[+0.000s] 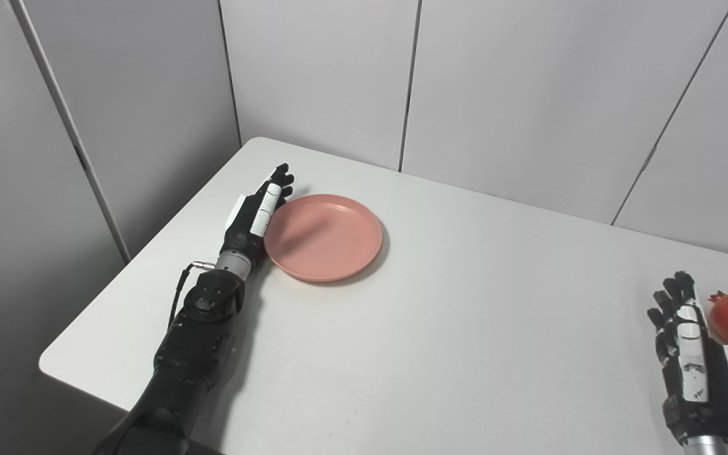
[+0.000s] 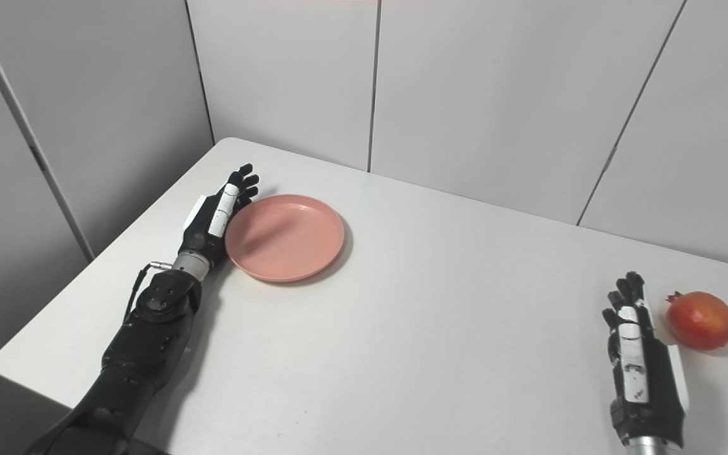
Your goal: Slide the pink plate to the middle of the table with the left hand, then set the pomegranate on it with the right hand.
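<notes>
We see left hand (image 1: 256,218) fingers straight, together, edge-on against plate (image 1: 326,237) rim at its 9 o'clock, gripping nothing. Right hand (image 2: 639,363) flat, fingers loosely spread, empty, just beside pomegranate (image 2: 700,320) at its 8 o'clock. Plate round, pink, smooth, near table (image 1: 465,328) far-left corner; wide bare white tabletop between.

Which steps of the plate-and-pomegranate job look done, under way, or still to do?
Done: nothing yet. Under way: the left robot hand rests edge-on beside the left rim of the round pink plastic plate, which sits left of the white table's middle. Left: sliding the plate to the middle, then placing the round red pomegranate, which lies on the table just right of the open right robot hand.
</notes>
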